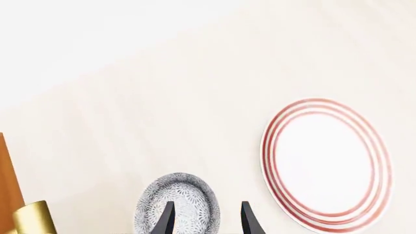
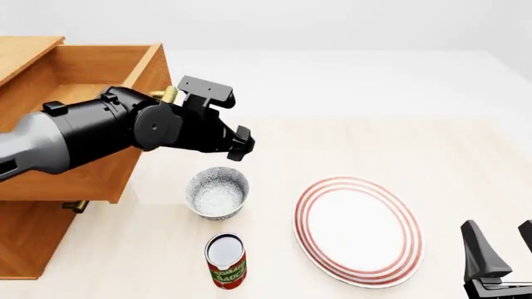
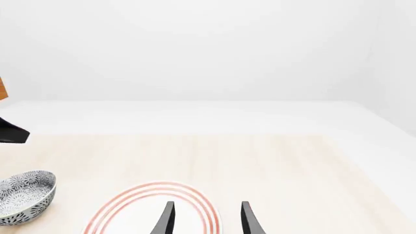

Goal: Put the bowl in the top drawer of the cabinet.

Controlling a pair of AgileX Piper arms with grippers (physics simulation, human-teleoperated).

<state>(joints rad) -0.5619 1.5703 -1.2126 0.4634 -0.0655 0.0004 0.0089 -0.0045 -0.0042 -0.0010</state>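
Observation:
The bowl (image 2: 218,192), white with a blue-grey speckle, stands upright on the table in front of the cabinet (image 2: 29,240). The top drawer (image 2: 91,174) is pulled out and its brass handle (image 2: 169,94) shows behind the left arm. My left gripper (image 2: 239,144) hangs open above and just behind the bowl, holding nothing. In the left wrist view the bowl (image 1: 185,197) lies just beyond the open left gripper (image 1: 207,204), partly behind one finger (image 1: 165,219). My right gripper (image 2: 501,242) stands open at the near right. The right wrist view shows the bowl (image 3: 26,197) far to the side.
A red tomato sauce can (image 2: 226,261) stands upright just in front of the bowl. A large red-ringed white plate (image 2: 357,230) lies right of both, between the bowl and the right gripper. The lower drawer's brass handle (image 2: 75,205) pokes out under the top drawer.

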